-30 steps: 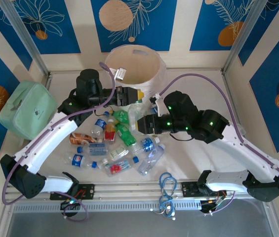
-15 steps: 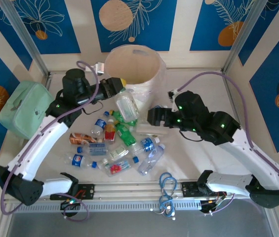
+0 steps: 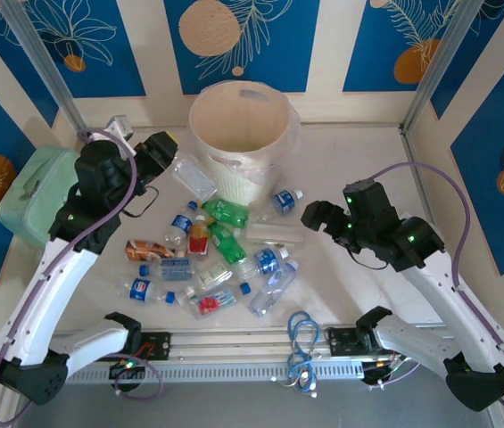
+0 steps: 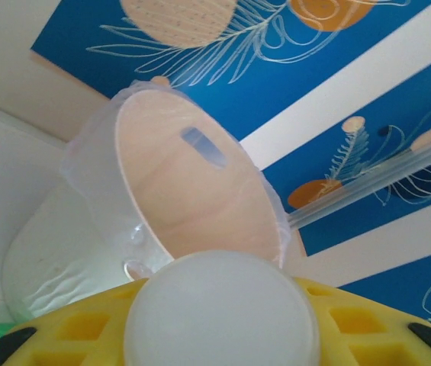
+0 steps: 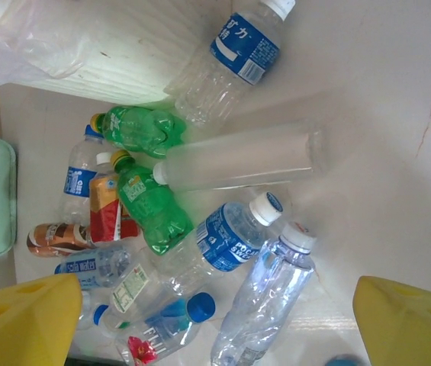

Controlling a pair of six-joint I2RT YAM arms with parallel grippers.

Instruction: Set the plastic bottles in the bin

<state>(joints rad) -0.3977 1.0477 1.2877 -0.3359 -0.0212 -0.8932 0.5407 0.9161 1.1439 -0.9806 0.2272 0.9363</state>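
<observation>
My left gripper (image 3: pixel 168 152) is shut on a clear bottle (image 3: pixel 195 178), held in the air left of the cream-white bin (image 3: pixel 274 111). In the left wrist view the bottle's round white end (image 4: pixel 223 309) sits between the yellow fingers (image 4: pixel 62 335), with the bin's open mouth (image 4: pixel 184 198) beyond. Several plastic bottles (image 3: pixel 220 245) lie in a pile on the table in front of the bin: green ones (image 5: pixel 150 210), blue-labelled ones (image 5: pixel 226 236) and a long frosted one (image 5: pixel 238 164). My right gripper (image 3: pixel 316 215) hangs open to the right of the pile, its yellow fingers (image 5: pixel 24 320) wide apart above the bottles.
A mint-green bag (image 3: pixel 42 196) rests against the left wall, close to my left arm. A blue cable coil (image 3: pixel 302 334) lies at the table's near edge. One blue-labelled bottle (image 3: pixel 285 200) lies at the bin's foot. Bare table stretches to the right of my right arm.
My left arm has swung the clear bottle left. My right gripper opened, let go of the clear bottle and drew back right.
</observation>
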